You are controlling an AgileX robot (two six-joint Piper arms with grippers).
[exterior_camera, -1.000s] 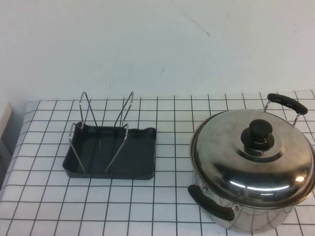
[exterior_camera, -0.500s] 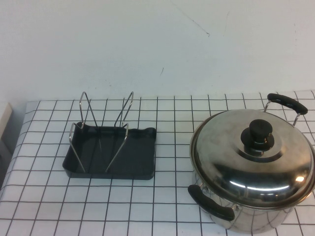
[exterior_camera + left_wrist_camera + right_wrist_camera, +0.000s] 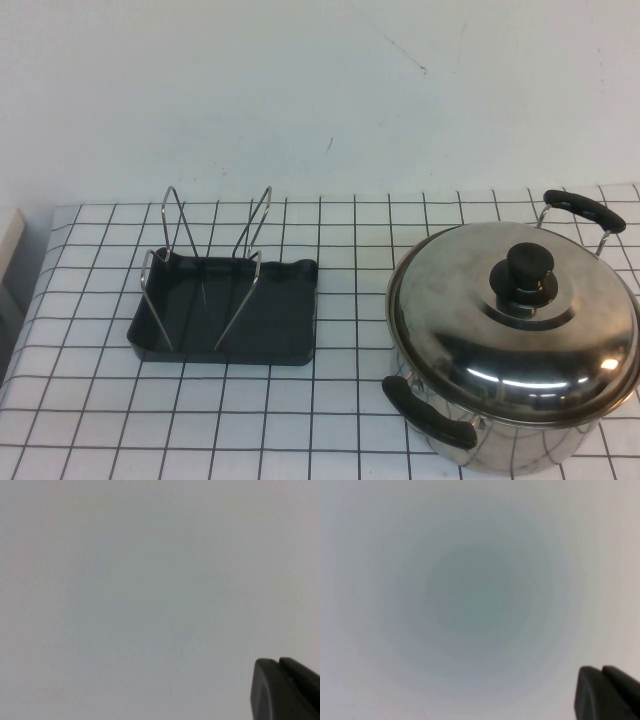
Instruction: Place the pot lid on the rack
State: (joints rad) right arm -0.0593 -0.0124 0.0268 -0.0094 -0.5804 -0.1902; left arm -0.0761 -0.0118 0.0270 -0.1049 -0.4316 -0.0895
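The pot lid (image 3: 470, 320), shiny domed steel with a black knob (image 3: 526, 275), sits on the deep steel pot (image 3: 500, 448) at the right front of the checked table. The rack (image 3: 270, 325), a dark grey tray with silver wire uprights (image 3: 175, 220), stands to the left of the pot, apart from it. Neither arm shows in the high view. The left gripper (image 3: 278, 661) shows only as dark fingertips pressed together against a blank pale surface. The right gripper (image 3: 601, 669) looks the same, shut and holding nothing.
The pot has two black handles, one at the front left (image 3: 430, 412) and one at the back right (image 3: 583, 210). A white wall rises behind the table. The table's left edge lies near a pale object (image 3: 8, 240).
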